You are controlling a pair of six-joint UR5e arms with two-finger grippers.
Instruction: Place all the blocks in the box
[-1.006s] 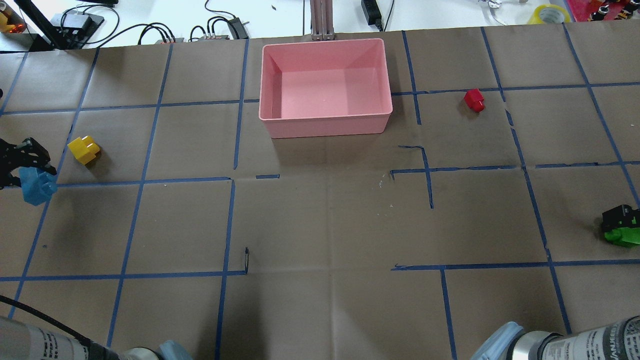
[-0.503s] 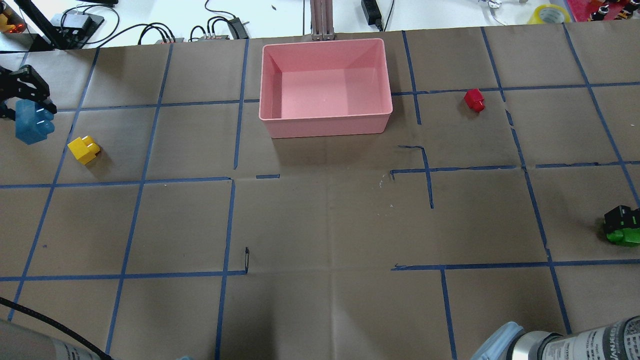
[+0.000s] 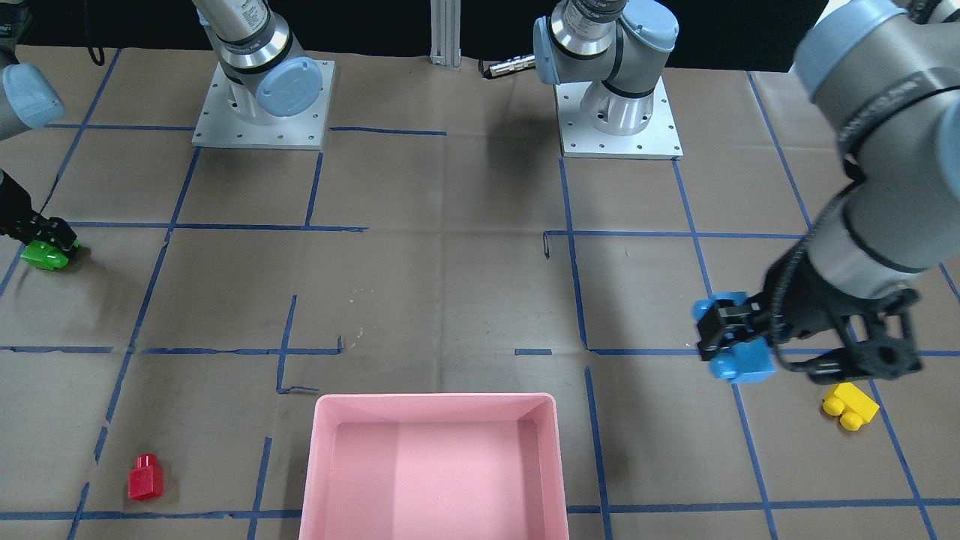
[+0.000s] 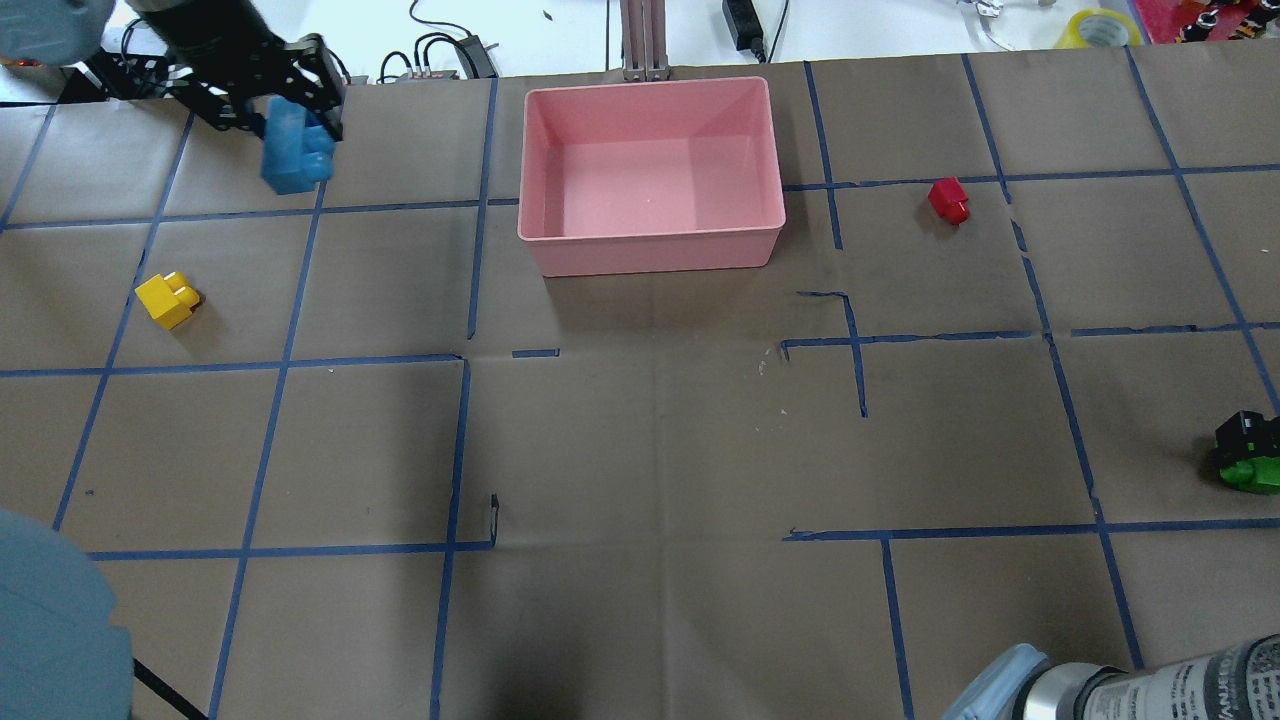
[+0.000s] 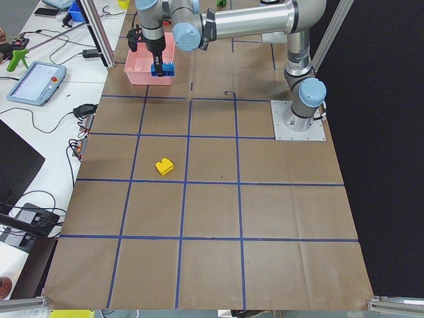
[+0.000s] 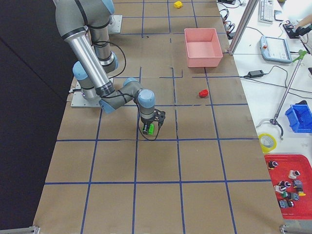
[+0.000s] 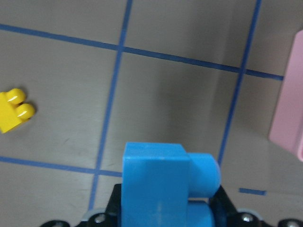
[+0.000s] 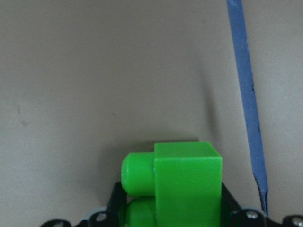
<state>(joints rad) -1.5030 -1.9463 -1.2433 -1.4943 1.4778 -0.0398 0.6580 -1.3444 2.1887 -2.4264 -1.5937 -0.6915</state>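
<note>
My left gripper (image 4: 300,125) is shut on the light blue block (image 4: 293,152) and holds it in the air left of the pink box (image 4: 650,242); it also shows in the front view (image 3: 739,358) and the left wrist view (image 7: 161,184). The box is empty. The yellow block (image 4: 168,300) lies on the table at the left. The red block (image 4: 948,200) lies right of the box. My right gripper (image 4: 1245,450) is shut on the green block (image 4: 1250,470) low over the table's right side, as in the right wrist view (image 8: 182,182).
Blue tape lines grid the brown paper on the table. Cables and power bricks (image 4: 440,50), an aluminium post (image 4: 640,40) and a tape roll (image 4: 1098,25) lie beyond the far edge. The two arm bases (image 3: 259,112) stand on the robot's side.
My left gripper has carried the light blue block from the table's left side away from the robot and right, toward the box. The right gripper with the green block has barely moved.
</note>
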